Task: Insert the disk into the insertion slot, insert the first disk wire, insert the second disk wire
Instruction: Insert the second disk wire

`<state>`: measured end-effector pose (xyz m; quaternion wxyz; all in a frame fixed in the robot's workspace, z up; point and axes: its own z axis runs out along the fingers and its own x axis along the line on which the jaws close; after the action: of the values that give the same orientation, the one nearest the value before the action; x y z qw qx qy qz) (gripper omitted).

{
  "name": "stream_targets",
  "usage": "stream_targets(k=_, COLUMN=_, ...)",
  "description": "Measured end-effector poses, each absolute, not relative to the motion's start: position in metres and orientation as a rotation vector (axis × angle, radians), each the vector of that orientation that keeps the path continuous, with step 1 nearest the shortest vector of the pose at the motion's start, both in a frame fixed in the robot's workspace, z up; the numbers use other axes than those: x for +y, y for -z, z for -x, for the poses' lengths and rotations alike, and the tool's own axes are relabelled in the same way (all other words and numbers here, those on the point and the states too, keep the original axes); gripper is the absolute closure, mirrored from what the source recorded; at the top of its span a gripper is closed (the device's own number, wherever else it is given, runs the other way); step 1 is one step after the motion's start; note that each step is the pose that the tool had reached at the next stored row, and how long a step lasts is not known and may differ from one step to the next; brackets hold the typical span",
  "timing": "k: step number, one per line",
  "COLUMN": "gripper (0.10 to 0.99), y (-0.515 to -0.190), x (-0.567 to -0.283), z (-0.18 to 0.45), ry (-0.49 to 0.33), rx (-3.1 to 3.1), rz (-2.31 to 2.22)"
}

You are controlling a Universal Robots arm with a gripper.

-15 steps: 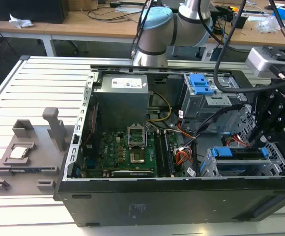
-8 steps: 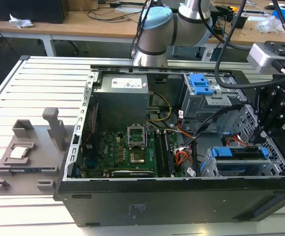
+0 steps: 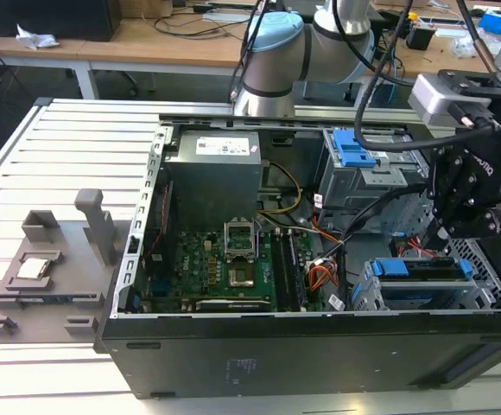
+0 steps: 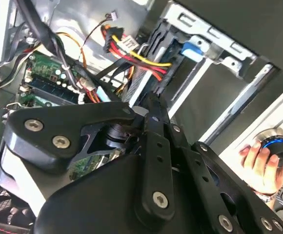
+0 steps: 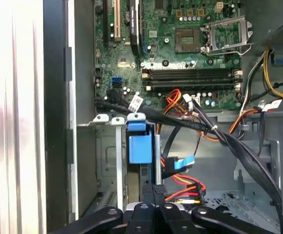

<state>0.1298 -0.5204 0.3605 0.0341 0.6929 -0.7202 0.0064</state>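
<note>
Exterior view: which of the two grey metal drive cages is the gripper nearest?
The low perforated grey sheet-metal cage holding the blue-framed disk; the black gripper hangs just over it. The taller blue-latched cage stands farther away.

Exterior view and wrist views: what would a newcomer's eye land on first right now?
In the exterior view, the open computer case with its green motherboard dominates, and the black gripper hangs just above the blue-framed disk sitting in the low grey drive cage at that view's right. In the second wrist view, a person's hand holds a round blue-ringed knob.
</note>
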Motion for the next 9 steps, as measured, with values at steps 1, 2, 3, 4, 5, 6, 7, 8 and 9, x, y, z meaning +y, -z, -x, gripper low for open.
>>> stream_targets(k=1, gripper=0.980, y=-0.360, x=-0.517, z=-0.127, ry=-0.019, rx=-2.215, rz=-2.131)
stream_targets(k=2, gripper=0.980, y=-0.360, x=-0.514, z=-0.122, ry=-0.019, rx=-2.215, rz=-2.131)
stream_targets(k=3, gripper=0.980, y=-0.359, x=-0.513, z=-0.118, ry=-0.020, rx=-2.215, rz=-2.131)
stream_targets(k=4, gripper=0.980, y=-0.358, x=-0.509, z=-0.114, ry=-0.021, rx=-2.214, rz=-2.130)
stream_targets(k=5, gripper=0.980, y=-0.358, x=-0.506, z=-0.113, ry=-0.023, rx=-2.213, rz=-2.129)
stream_targets(k=6, gripper=0.980, y=-0.358, x=-0.503, z=-0.113, ry=-0.026, rx=-2.211, rz=-2.128)
stream_targets(k=7, gripper=0.980, y=-0.358, x=-0.498, z=-0.112, ry=-0.030, rx=-2.209, rz=-2.127)
stream_targets(k=8, gripper=0.980, y=-0.358, x=-0.494, z=-0.111, ry=-0.031, rx=-2.208, rz=-2.127)
stream_targets(k=9, gripper=0.980, y=-0.358, x=-0.494, z=-0.111, ry=-0.031, rx=-2.209, rz=-2.127)
